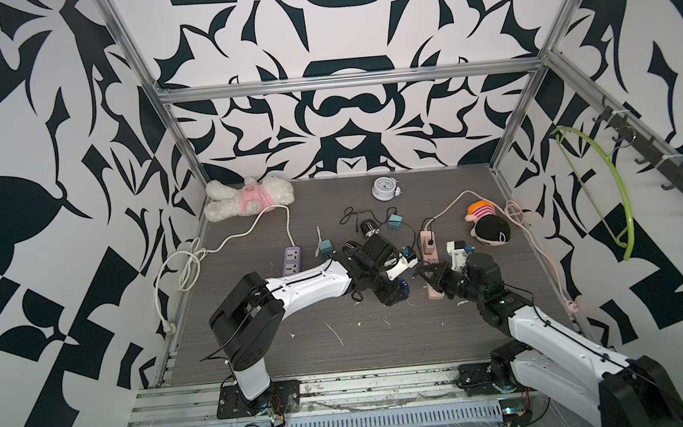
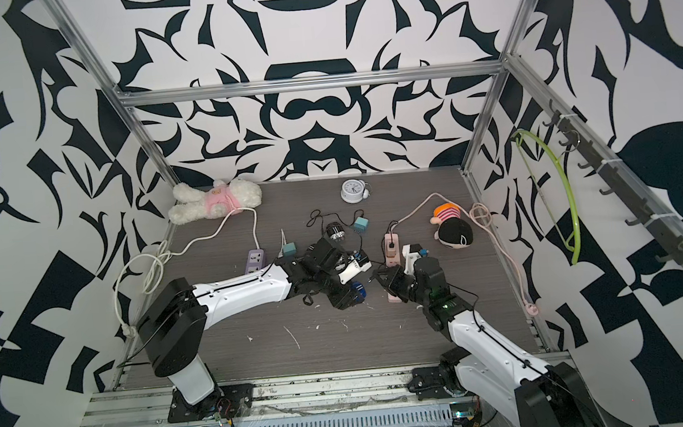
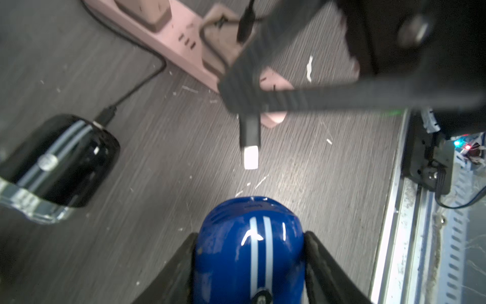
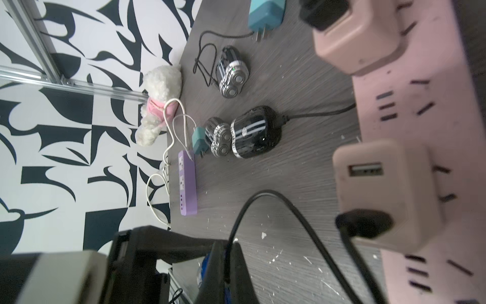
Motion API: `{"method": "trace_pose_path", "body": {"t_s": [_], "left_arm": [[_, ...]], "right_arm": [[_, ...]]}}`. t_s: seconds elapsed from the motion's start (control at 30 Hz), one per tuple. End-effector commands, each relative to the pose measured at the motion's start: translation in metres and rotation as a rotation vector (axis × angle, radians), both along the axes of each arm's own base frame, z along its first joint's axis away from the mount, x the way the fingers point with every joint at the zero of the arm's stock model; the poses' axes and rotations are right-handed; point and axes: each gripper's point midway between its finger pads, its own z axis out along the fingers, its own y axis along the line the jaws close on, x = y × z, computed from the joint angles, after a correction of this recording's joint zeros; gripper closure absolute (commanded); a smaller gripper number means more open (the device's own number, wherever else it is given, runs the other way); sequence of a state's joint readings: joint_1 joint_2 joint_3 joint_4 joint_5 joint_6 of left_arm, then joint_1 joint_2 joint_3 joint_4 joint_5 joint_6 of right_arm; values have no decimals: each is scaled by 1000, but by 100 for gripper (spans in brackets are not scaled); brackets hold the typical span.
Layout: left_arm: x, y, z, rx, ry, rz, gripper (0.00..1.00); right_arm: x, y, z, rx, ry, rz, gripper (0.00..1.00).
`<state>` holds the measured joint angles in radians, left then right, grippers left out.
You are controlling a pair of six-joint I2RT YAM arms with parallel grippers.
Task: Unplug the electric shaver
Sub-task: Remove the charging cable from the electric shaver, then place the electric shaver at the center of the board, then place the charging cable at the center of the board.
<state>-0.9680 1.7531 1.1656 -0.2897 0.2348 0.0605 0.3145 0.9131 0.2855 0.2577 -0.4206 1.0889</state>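
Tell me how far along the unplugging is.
Done: the black cable is out of the blue shaver, its USB plug still in the beige adapter. In hand: right tool pinches it, left tool grips the blue shaver. Left: probably just setting both down.

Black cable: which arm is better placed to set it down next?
Probably right: the right pincer is shut on the black cable, its shaver end free, while the left pincer is occupied holding the blue shaver.

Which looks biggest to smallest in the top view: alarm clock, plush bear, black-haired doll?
1. plush bear
2. black-haired doll
3. alarm clock
The gaps in size are plain. No two look alike.
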Motion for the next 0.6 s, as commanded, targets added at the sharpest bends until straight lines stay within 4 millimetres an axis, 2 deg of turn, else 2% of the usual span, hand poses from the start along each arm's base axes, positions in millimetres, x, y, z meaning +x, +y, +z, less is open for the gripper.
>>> {"method": "trace_pose_path", "body": {"t_s": [0.0, 0.17, 0.3, 0.43, 0.57], "left_arm": [[-6, 5, 9, -17, 14, 12, 54], [-2, 14, 3, 14, -3, 51, 53], [13, 25, -11, 49, 6, 142, 50], [27, 42, -29, 79, 47, 251, 51], [40, 63, -44, 147, 46, 353, 51]], "right_arm": [[10, -5, 11, 16, -57, -39, 100], [11, -5, 8, 1, -45, -26, 100], [-2, -6, -12, -122, 17, 49, 100], [-15, -10, -26, -220, 67, 111, 100], [-19, -15, -31, -270, 82, 124, 100]]}}
